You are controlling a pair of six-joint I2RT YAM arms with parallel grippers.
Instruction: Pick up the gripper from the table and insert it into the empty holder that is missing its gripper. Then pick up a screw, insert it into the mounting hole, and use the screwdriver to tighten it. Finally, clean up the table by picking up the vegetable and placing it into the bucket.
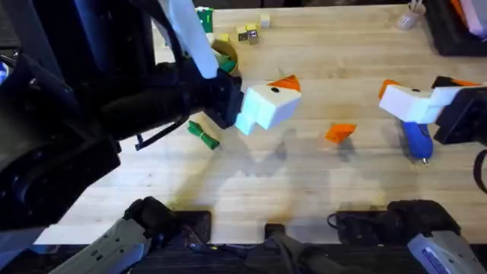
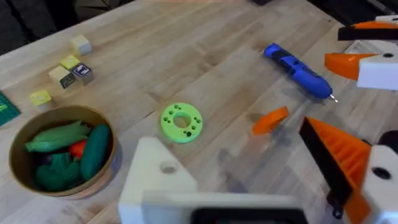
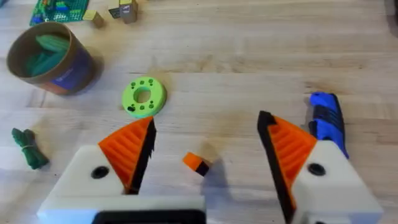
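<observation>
**Basically: nothing done yet**

Orange gripper (image 1: 340,133) lies loose on the table (image 1: 319,190), centre, unheld. Right gripper (image 3: 205,149) hovers over it, jaws wide, empty. Left gripper (image 1: 266,103) hangs at its 10 o'clock; one finger (image 2: 339,158) shows, no orange pad on the other holder, nothing held, gap unclear. Screwdriver (image 1: 418,141) at 3 o'clock. Vegetable (image 1: 203,135) at 9 o'clock. Bucket (image 3: 53,56) at 11 o'clock, already holding green toys. Insertion, screw, tightening, cleanup all remain.

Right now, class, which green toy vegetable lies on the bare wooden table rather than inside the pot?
The small dark green stemmed vegetable, lying alone on the table; the others fill the bucket.
</observation>
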